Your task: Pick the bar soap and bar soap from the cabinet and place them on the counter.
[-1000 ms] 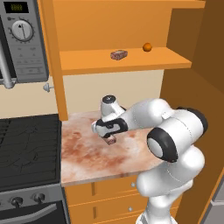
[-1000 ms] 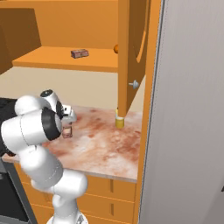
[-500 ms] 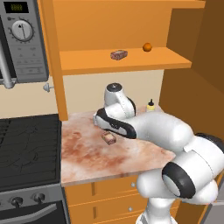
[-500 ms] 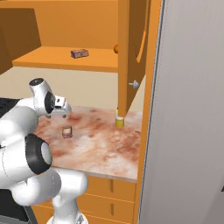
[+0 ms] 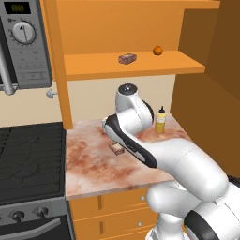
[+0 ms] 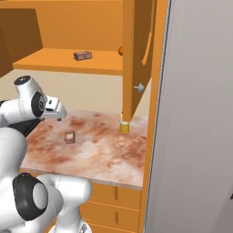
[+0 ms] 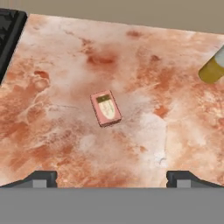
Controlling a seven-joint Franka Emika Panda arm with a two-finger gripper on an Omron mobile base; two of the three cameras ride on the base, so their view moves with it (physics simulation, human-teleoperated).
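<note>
Left to right: black stove [image 5: 30, 159], then one bar soap [image 7: 106, 108] lying flat on the worktop [image 7: 65, 65], nothing touching it. My jaws are spread wide above it, holding nothing. Second bar soap [image 5: 127, 58] sits on the cabinet [image 5: 136, 28] shelf, orange ball [image 5: 158, 50] near it. Yellow bottle [image 5: 161, 120] stands furthest right.

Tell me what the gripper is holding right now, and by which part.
Nothing. The gripper is open and empty, its fingertips spread wide above the counter. One bar soap lies flat on the counter below, free of the fingers; the other bar soap sits on the cabinet shelf.
</note>
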